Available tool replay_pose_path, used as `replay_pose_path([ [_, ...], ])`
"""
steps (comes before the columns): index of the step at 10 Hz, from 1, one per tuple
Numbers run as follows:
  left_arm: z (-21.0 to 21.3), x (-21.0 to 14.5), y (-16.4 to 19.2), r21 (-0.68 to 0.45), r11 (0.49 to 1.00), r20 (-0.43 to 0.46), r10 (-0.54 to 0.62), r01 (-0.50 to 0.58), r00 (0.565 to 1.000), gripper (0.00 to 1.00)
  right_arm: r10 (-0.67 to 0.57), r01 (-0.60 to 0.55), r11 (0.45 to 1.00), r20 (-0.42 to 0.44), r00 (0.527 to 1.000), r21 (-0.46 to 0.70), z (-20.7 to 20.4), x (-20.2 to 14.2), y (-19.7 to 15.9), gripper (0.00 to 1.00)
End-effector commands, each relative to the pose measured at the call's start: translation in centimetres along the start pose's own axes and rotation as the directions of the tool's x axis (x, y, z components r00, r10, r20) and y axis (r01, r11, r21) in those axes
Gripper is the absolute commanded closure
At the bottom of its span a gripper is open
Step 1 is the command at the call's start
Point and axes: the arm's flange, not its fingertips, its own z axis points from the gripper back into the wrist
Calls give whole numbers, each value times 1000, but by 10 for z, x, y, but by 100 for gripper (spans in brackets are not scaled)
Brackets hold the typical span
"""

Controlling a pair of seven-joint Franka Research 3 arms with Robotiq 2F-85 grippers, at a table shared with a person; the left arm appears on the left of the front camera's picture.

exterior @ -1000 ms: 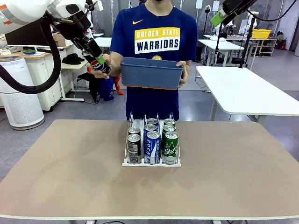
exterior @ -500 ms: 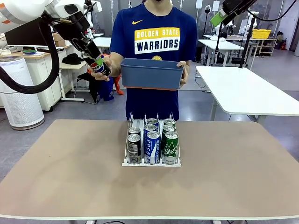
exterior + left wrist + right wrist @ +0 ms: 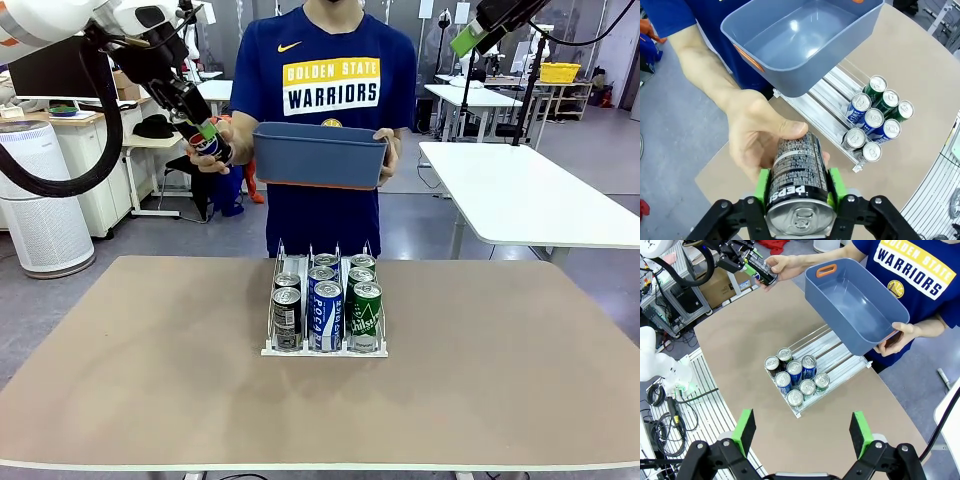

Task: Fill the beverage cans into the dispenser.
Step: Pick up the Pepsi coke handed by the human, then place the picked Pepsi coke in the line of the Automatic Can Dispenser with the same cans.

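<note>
My left gripper (image 3: 207, 139) (image 3: 799, 189) is shut on a black Pepsi can (image 3: 208, 143) (image 3: 798, 176), up in the air at the table's far left. The person's hand (image 3: 757, 132) still wraps the can's far end. The white dispenser (image 3: 325, 349) (image 3: 840, 365) stands mid-table with several black, blue-and-white and green cans (image 3: 327, 315) (image 3: 794, 368) standing in its three lanes. My right gripper (image 3: 802, 432) hangs open and empty high above the table, its green pad (image 3: 466, 40) at the top right of the front view.
The person stands at the far edge and holds an empty blue-grey bin (image 3: 320, 156) (image 3: 800, 42) (image 3: 852, 307) above the dispenser's back end. The brown table (image 3: 150, 370) is bare around the rack. Another white table (image 3: 530, 205) stands behind on the right.
My left gripper has closed on the Pepsi can in the person's hand and drawn slightly left and up. The person and the bin have shifted a little left.
</note>
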Motion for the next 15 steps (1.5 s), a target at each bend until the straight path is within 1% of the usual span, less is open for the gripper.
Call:
replay_pose_path([
  [1,3,1,-2,79,994,-14,82,-81,997,100,2,-2,1000,-6,1000,8,0,-1,1,0],
  [2,0,0,0,0,1000,0,0,0,1000,100,2,-2,1000,-6,1000,8,0,-1,1,0],
  [15,0,0,0,0,1000,0,0,0,1000,100,2,-2,1000,-6,1000,8,0,-1,1,0],
])
